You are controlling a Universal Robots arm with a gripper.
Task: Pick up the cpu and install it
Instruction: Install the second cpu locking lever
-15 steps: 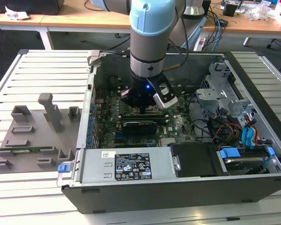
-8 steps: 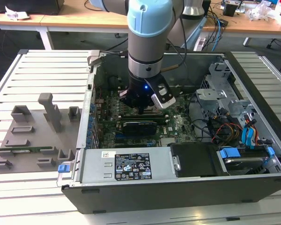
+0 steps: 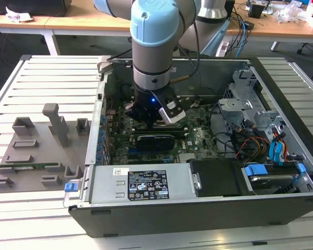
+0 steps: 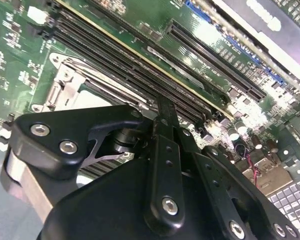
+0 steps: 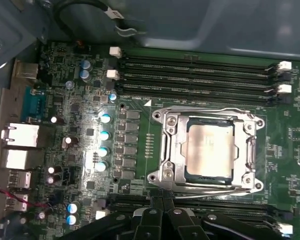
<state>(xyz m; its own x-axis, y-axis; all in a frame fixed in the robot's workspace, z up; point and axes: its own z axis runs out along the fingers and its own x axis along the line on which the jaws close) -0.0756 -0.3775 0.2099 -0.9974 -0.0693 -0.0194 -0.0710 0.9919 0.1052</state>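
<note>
The cpu (image 5: 210, 147), a square chip with a silvery-grey top plate, lies flat inside the metal socket frame (image 5: 166, 150) on the green motherboard in the first wrist view. My gripper (image 5: 162, 199) hovers just beside the socket's edge with its black fingers pressed together and nothing between them. In the second wrist view the gripper (image 4: 163, 107) points at the memory slots next to the socket frame (image 4: 60, 87). In the exterior view the arm reaches down into the open computer case, and the gripper (image 3: 147, 124) is low over the board.
Memory slots (image 5: 200, 75) run along the socket. A long black expansion card (image 3: 155, 139) lies close to the gripper. The power supply (image 3: 141, 182), drive cage (image 3: 271, 172) and case walls (image 3: 99, 120) hem in the arm. A grey fixture plate (image 3: 36, 151) sits on the exterior view's left.
</note>
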